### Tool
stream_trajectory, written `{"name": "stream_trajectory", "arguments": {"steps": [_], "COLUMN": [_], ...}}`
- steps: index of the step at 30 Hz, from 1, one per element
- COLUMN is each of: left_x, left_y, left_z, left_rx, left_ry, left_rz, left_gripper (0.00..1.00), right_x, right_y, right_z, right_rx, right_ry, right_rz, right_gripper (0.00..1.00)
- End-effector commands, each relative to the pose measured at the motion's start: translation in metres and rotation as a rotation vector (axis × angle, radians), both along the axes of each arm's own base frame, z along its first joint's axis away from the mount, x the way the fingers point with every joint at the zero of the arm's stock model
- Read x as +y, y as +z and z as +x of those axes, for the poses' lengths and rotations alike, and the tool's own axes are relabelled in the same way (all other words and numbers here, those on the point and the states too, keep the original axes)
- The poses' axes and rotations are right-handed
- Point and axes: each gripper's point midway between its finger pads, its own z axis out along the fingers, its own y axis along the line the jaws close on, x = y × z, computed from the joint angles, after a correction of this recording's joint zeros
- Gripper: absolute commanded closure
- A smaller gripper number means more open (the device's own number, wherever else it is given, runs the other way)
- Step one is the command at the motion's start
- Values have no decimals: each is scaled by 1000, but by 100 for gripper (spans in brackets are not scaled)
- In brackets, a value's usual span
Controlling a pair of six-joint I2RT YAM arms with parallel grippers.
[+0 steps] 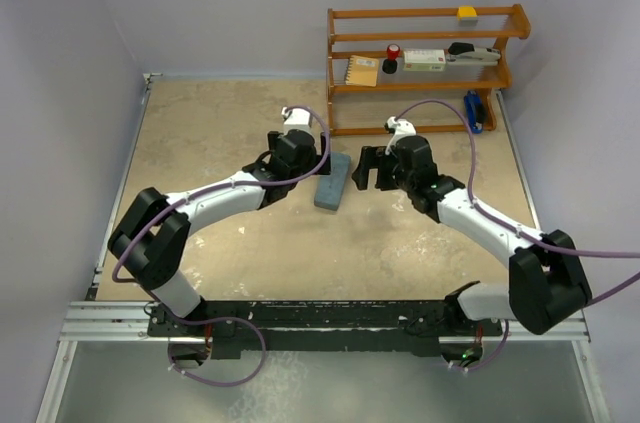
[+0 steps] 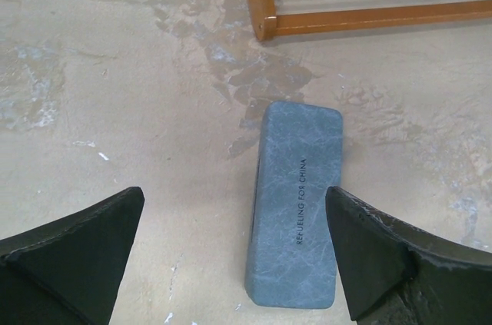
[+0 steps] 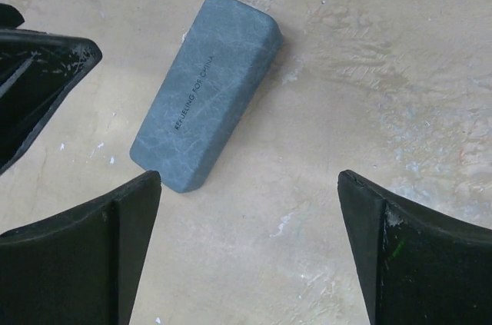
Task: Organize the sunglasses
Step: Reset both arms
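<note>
The closed blue-grey case (image 1: 331, 183) lies flat on the table between my two grippers, with printed lettering on its lid (image 2: 296, 210). The sunglasses are hidden from every view. My left gripper (image 1: 312, 169) hovers just left of the case and is open. In its wrist view (image 2: 234, 194) the case's near end lies by the right finger. My right gripper (image 1: 364, 169) stands open just right of the case. Its wrist view (image 3: 247, 177) shows bare table between the fingers and the case (image 3: 204, 91) up and to the left.
A wooden rack (image 1: 425, 68) stands at the back right, its lower frame (image 2: 265, 2) close beyond the case. It carries a yellow block (image 1: 467, 13), a stapler (image 1: 475, 55), a white box (image 1: 425, 60) and a notebook (image 1: 362, 71). A blue item (image 1: 474, 110) lies beside it.
</note>
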Motion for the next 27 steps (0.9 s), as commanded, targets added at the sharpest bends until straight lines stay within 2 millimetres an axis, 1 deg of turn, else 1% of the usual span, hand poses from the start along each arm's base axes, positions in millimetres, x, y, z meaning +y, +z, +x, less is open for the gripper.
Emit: {"name": "stream_trajectory", "arguments": {"steps": [1, 5, 10, 12, 23, 27], "left_x": [12, 16, 11, 14, 18, 20], "left_y": [23, 26, 34, 36, 35, 42], "left_z": [3, 1, -1, 0, -5, -7], "left_rx": [-57, -63, -79, -82, -82, -111], "left_ry": [67, 77, 48, 70, 73, 68], "left_rz": [-34, -36, -67, -70, -73, -88], "left_gripper": [1, 1, 1, 1, 1, 1], "right_x": [-7, -12, -17, -19, -19, -21], "right_y": [13, 17, 19, 19, 13, 14], "right_z": [-3, -6, -9, -11, -12, -12], "right_rx": [-49, -51, -52, -52, -35, -40], "right_ry": [-17, -28, -40, -45, -54, -59], "right_rz": [-5, -20, -25, -27, -24, -28], "right_gripper": [1, 1, 1, 1, 1, 1]}}
